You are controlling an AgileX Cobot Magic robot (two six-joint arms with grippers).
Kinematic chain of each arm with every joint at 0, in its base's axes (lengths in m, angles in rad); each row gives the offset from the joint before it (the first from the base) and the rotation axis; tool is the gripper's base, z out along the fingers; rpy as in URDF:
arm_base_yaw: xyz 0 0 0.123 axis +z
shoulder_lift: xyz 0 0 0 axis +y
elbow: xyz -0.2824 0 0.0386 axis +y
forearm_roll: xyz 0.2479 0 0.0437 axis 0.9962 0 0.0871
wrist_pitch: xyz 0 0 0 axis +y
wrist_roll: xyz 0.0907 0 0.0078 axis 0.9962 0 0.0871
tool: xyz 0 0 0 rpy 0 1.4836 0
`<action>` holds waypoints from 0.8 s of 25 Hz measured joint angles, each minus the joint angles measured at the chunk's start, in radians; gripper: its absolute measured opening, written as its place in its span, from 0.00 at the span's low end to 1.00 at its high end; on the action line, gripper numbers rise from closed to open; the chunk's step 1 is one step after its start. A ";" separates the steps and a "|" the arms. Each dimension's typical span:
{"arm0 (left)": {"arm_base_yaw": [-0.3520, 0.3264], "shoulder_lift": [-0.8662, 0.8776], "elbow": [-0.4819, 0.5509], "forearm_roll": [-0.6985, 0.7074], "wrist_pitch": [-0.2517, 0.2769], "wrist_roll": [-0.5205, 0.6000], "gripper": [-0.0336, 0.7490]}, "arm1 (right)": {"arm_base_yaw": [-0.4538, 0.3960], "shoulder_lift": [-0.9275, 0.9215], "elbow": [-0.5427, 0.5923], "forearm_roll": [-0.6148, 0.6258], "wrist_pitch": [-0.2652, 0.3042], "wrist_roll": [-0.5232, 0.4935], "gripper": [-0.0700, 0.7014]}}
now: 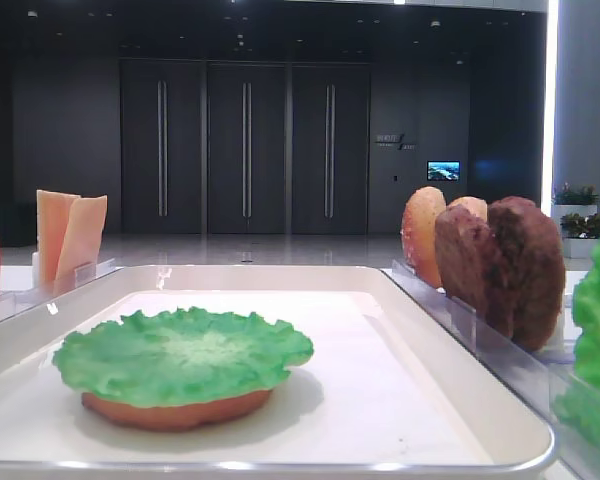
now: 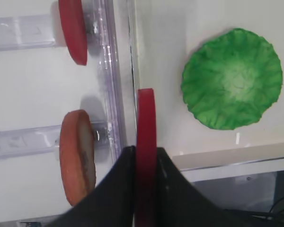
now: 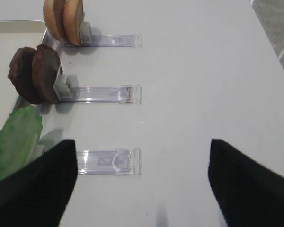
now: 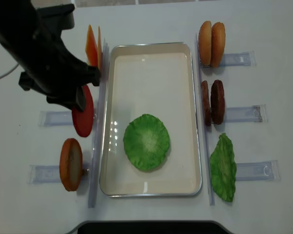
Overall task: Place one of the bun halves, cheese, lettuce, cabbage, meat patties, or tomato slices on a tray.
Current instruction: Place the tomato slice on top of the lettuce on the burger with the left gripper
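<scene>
On the white table [image 4: 151, 19], the tray [image 4: 151, 53] sits mid-frame holding lettuce [image 4: 146, 142] over a bun half [image 1: 170, 410]. Left of it, the left claw [image 2: 146, 163] clamps a tomato slice [image 2: 146, 142] upright. The right claw [image 3: 142, 179], out of the frame, stands open and empty.

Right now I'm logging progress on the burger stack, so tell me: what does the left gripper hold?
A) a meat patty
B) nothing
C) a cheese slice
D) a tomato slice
D: in the left wrist view the left gripper is shut on a red tomato slice held on edge, just outside the tray where the lettuce lies.
</scene>
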 joint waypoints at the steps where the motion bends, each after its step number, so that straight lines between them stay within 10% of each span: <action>1: -0.003 -0.020 0.016 -0.005 0.001 -0.011 0.11 | 0.000 0.000 0.000 0.000 0.000 0.000 0.79; 8: -0.005 -0.113 0.132 -0.042 -0.035 -0.020 0.11 | 0.000 0.000 0.000 0.000 0.000 0.000 0.79; 15: -0.005 -0.112 0.283 -0.449 -0.433 0.268 0.11 | 0.000 0.000 0.000 0.000 0.000 0.000 0.79; 20: -0.005 -0.026 0.330 -0.838 -0.528 0.610 0.11 | 0.000 0.000 0.000 0.000 0.000 0.000 0.79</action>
